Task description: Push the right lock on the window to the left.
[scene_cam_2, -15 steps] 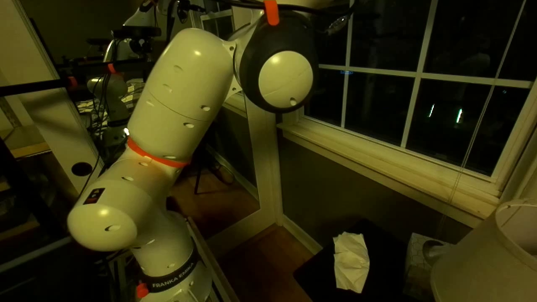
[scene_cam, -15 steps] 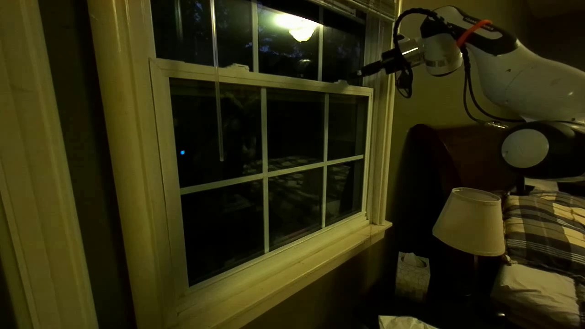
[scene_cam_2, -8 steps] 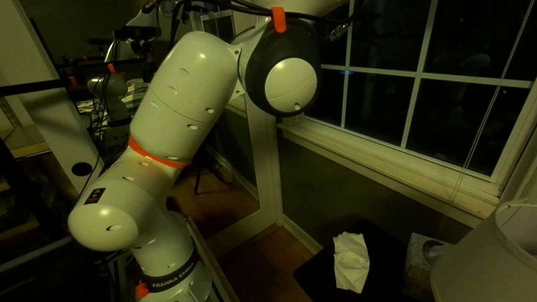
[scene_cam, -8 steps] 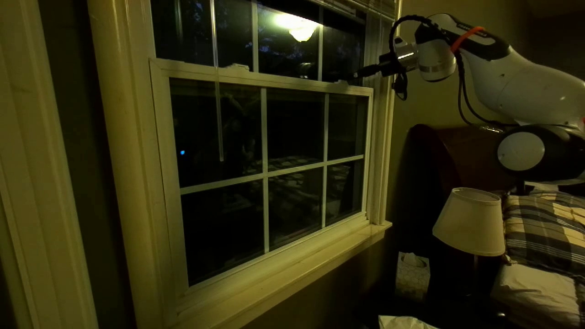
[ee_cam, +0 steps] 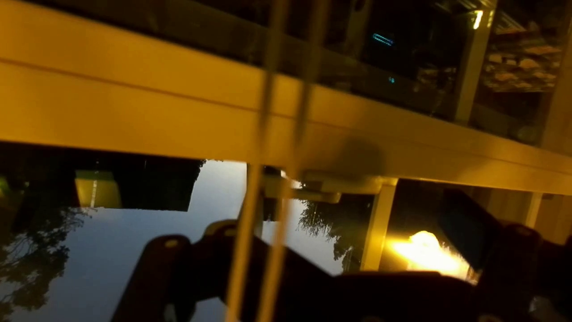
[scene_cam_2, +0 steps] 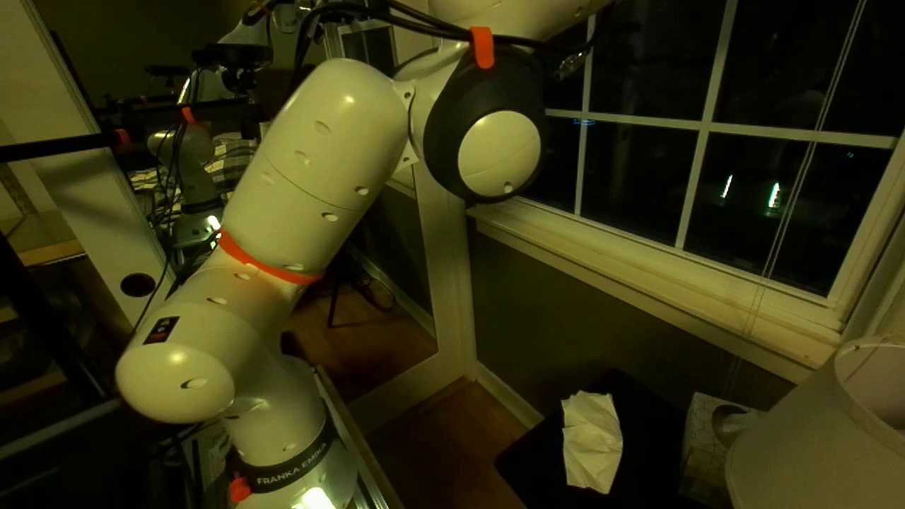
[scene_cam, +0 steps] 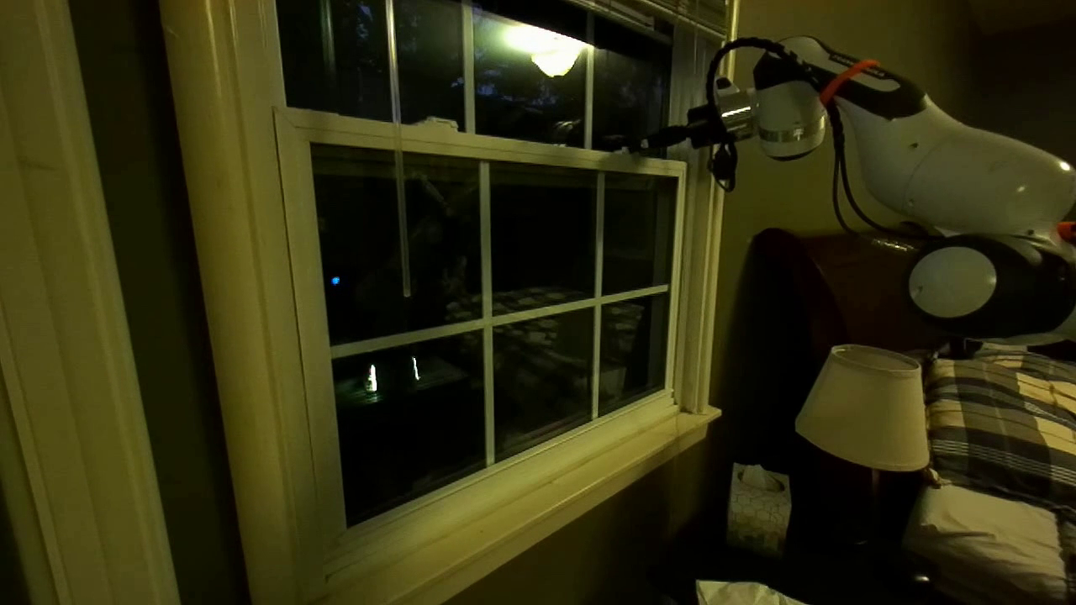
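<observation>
The window's right lock is a small pale latch on top of the middle rail, partly hidden by my fingertips in an exterior view. In the wrist view, the lock and its lever sit under the rail edge, the picture being upside down. My gripper is at the lock from the right side of the window. In the wrist view, the gripper has its dark fingers spread wide, with the lock showing between them. Whether a finger touches the lock, I cannot tell.
Two blurred blind cords hang in front of one finger in the wrist view. The left lock and a clear blind wand are further left. A lamp, a tissue box and a bed stand below the arm.
My arm has moved slightly left toward the window, bringing the fingertips from the right of the lock to it. The blind cords have shifted left in an exterior view.
</observation>
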Motion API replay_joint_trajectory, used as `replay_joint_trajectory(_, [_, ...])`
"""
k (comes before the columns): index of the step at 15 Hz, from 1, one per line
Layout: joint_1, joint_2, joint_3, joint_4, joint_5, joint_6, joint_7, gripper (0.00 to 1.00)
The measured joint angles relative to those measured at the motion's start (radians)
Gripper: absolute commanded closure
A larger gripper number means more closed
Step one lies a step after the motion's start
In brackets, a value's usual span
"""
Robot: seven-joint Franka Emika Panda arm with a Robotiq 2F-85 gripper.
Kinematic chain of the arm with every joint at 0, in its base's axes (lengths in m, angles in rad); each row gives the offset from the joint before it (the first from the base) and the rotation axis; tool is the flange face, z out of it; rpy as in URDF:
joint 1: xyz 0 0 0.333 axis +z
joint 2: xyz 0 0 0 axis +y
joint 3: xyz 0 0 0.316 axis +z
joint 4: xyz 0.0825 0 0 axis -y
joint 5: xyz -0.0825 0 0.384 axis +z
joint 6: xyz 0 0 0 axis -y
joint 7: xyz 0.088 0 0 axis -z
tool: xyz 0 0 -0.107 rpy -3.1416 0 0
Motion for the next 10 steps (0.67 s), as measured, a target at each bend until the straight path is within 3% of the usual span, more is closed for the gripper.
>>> replay_joint_trajectory(6, [-0.02,-0.005,0.0,0.016,0.0,-0.083,0.023,0.0])
replay_joint_trajectory(10, [-0.03,-0.025,0.01,0.029,0.02,-0.279,0.065,0.0])
